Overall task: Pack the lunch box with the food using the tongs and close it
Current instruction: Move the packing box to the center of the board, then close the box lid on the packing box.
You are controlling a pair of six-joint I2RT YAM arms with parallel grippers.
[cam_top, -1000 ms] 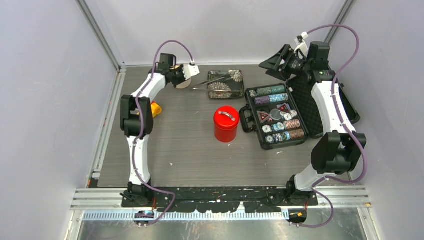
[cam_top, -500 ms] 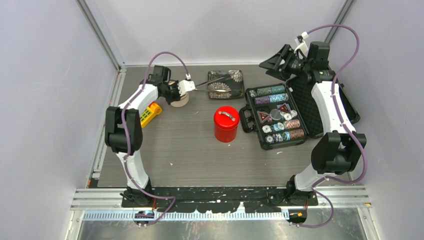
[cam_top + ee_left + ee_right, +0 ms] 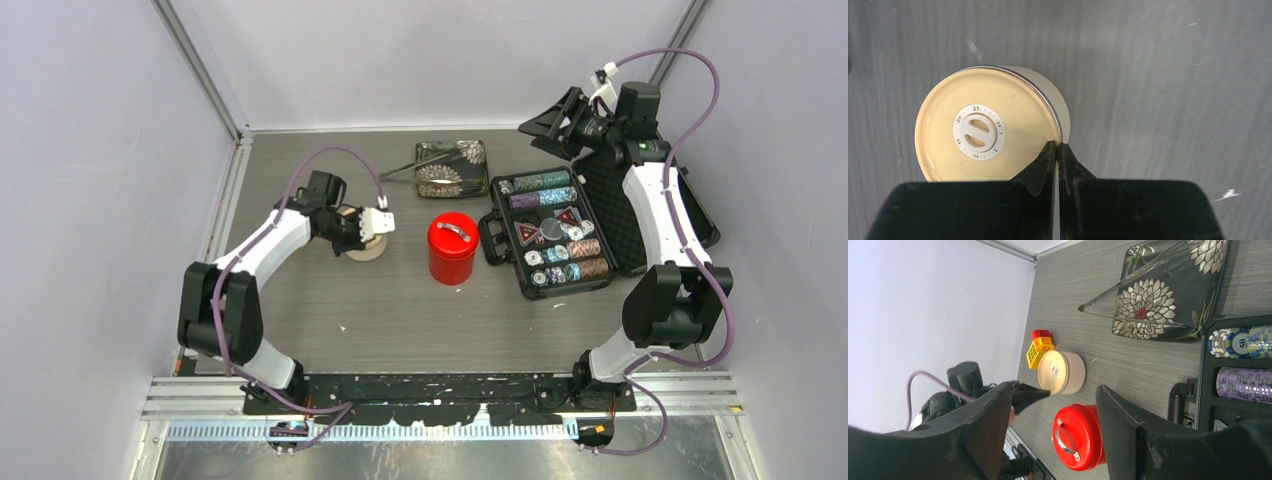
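**Lunch box (image 3: 452, 247) lidded; tongs not yet taken up**

Left gripper (image 3: 1058, 146): fingers pressed together, tips at the right rim of the cream tub (image 3: 988, 125), which sits mid-left on the table.
Red canister (image 3: 452, 262): stands centre, lid on.
Tongs (image 3: 425, 163): lie on the floral tray (image 3: 478, 185) behind it.
Right gripper (image 3: 1068, 390): far right, fingers apart, empty.
Judged step: positioning the tub.
Next: remove the lids, then fetch the tongs.

Case (image 3: 606, 205): black, open, right side, chips (image 3: 545, 182) in rows.
Tray (image 3: 465, 185): dark, white flowers, far middle.
Block (image 3: 1040, 347): yellow and red.
Table (image 3: 400, 310): grey wood grain.
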